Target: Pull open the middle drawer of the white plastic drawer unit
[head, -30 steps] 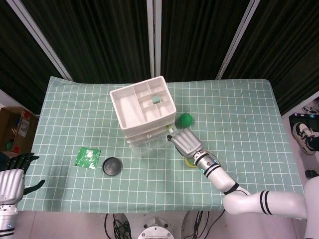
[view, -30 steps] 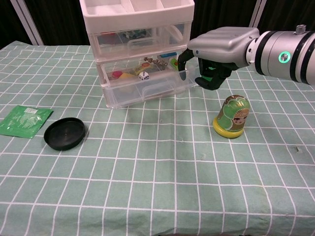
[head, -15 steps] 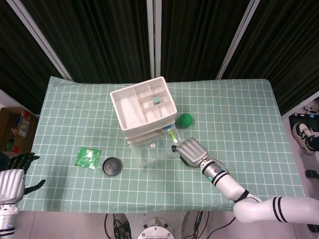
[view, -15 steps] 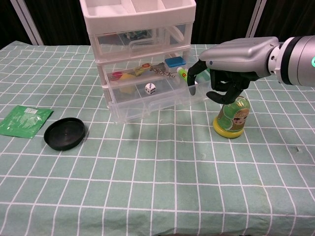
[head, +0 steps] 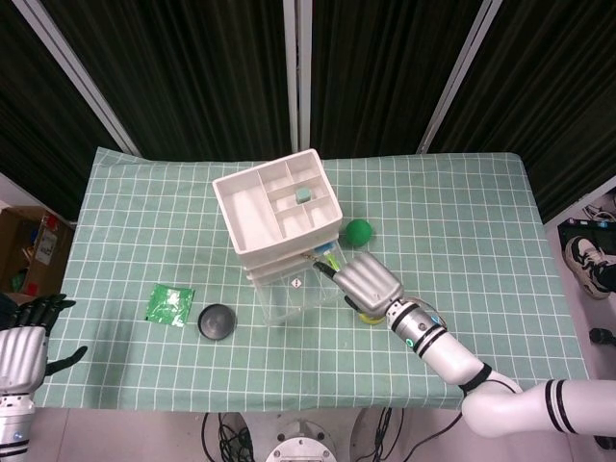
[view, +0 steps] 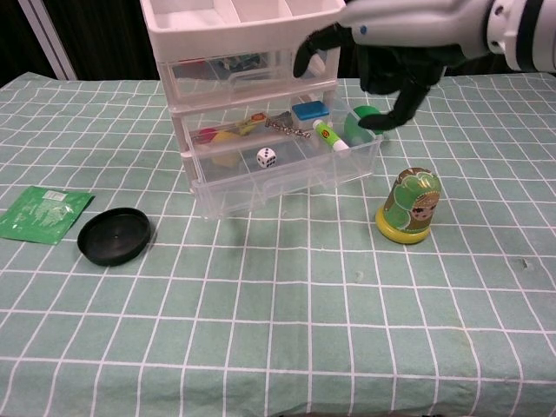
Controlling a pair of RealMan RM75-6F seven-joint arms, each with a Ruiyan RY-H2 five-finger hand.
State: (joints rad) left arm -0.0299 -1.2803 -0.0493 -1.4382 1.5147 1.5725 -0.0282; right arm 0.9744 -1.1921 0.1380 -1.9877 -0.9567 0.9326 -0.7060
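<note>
Head view: white drawer unit (head: 278,214) sits mid-tabletop (head: 481,241), middle drawer (head: 298,289) pulled out toward the near edge. Right hand (head: 369,282) is over the drawer's right front corner; can't tell from above if it touches. Green ball (head: 358,230) just right of the unit, green packet (head: 169,304) and black lid (head: 217,321) lie to the left of the drawer, close together. Left hand (head: 24,344) is off the tabletop at the lower left, fingers spread, holding nothing. Chest view: middle drawer (view: 287,165) sticks out well past the drawer above it, with a die (view: 267,157), blue block (view: 310,110), a small tube (view: 329,135) and a chain inside. Right hand (view: 391,39) hangs above the drawer's right end, fingers (view: 401,102) curled downward but apart, nothing gripped. Nesting doll (view: 408,205) stands upright just right of the drawer front, near the hand. Lid (view: 114,235) and packet (view: 43,213) well left.
</note>
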